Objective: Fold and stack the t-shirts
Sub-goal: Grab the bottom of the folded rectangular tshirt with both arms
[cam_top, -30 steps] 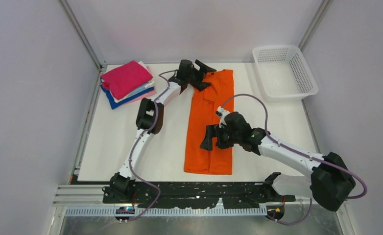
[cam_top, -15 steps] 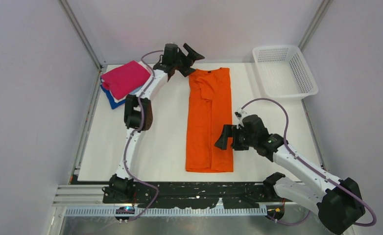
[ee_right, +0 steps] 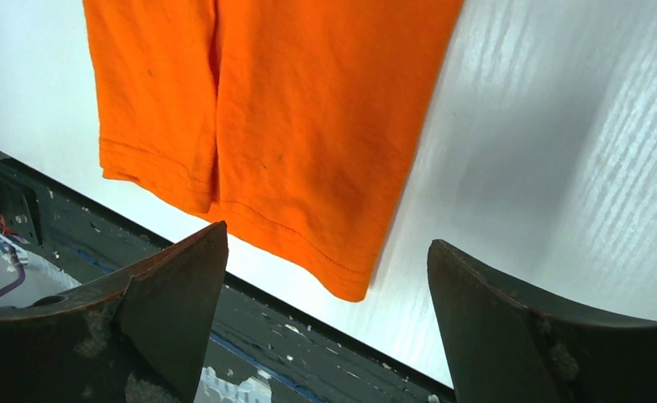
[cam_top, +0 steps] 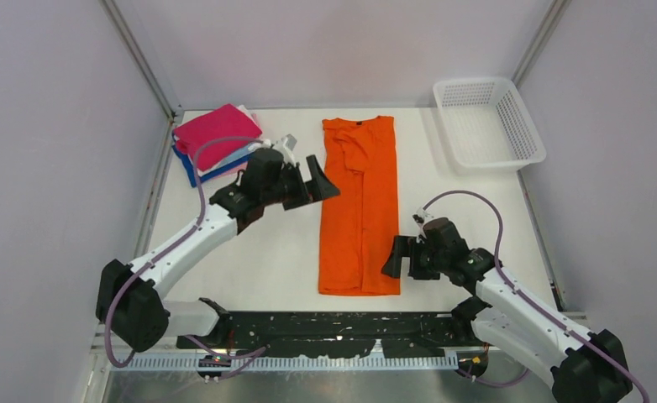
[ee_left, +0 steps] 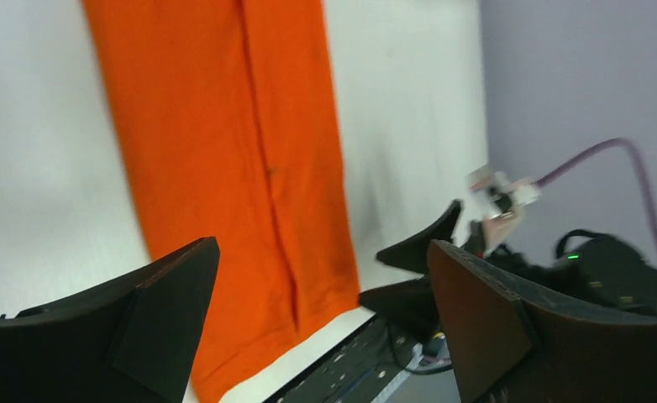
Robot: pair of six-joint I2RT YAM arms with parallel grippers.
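Note:
The bright orange t-shirt (cam_top: 361, 206) lies flat on the table, folded lengthwise into a long strip, neck label at the far end. It also shows in the left wrist view (ee_left: 224, 151) and the right wrist view (ee_right: 275, 109). A stack of folded t-shirts (cam_top: 218, 141), magenta on top, sits at the far left. My left gripper (cam_top: 315, 180) is open and empty, just left of the strip's middle. My right gripper (cam_top: 395, 256) is open and empty, beside the strip's near right corner.
A white mesh basket (cam_top: 486, 123) stands at the far right corner. The black mounting rail (cam_top: 342, 323) runs along the table's near edge. Grey walls close in the left, right and back sides.
My left arm has pulled back from the shirt's neck end to the left of its middle. My right gripper has moved nearer and right, to the shirt's right edge. The shirt lies straighter.

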